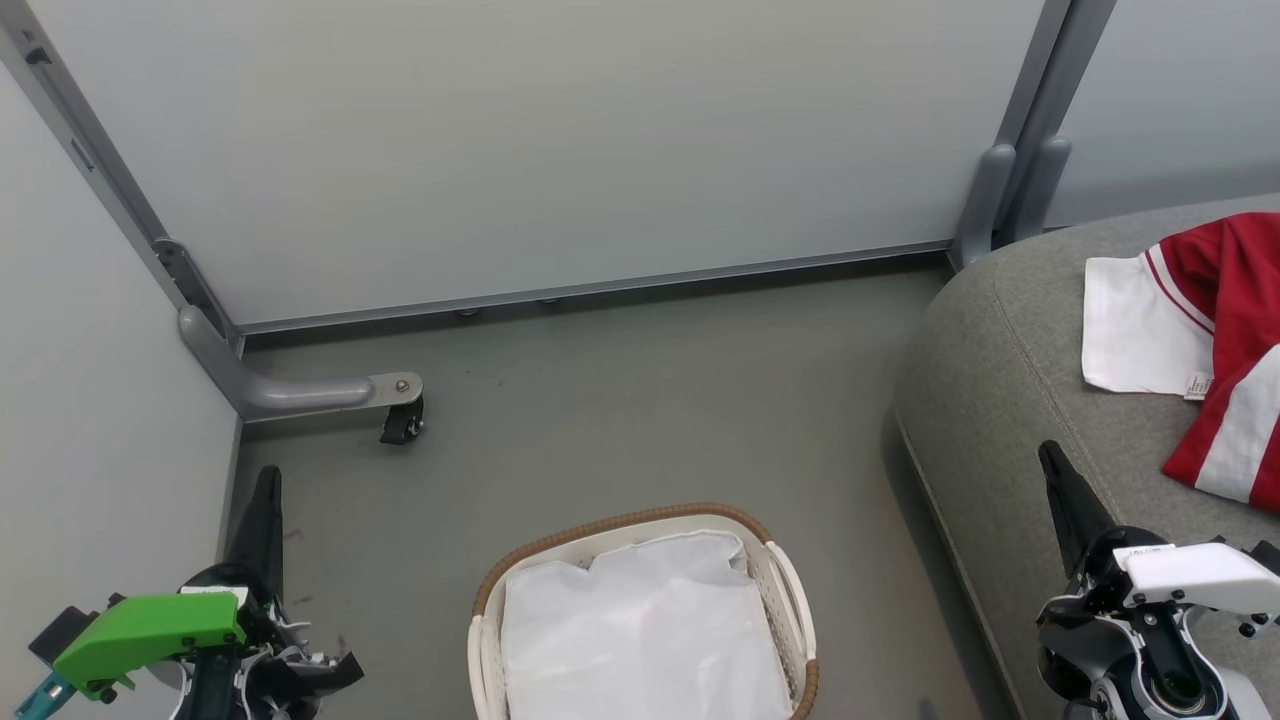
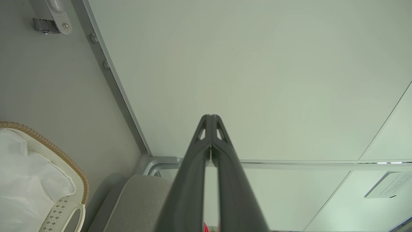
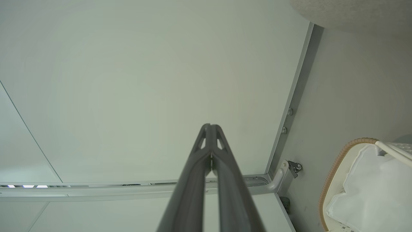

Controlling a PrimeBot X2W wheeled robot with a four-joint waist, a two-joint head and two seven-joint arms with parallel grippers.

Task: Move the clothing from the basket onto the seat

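Clothing [image 1: 1235, 290] in red and white lies spread on the grey seat [image 1: 1000, 400], well apart from the basket [image 1: 620, 522] on the floor [image 1: 600, 400], where I can see just a white liner sheet [image 1: 640, 630]. The move looks done, with nothing left to carry. The left claw [image 1: 266, 490] and right claw [image 1: 1055, 470] are both closed and empty.

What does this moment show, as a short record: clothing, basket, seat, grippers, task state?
clothing: red and white, lying on the seat
basket: on the floor, holding a white liner sheet, no red fabric seen inside
seat: grey cushion, right of the basket
left gripper: shut, holding nothing
right gripper: shut, holding nothing
task state: looks done
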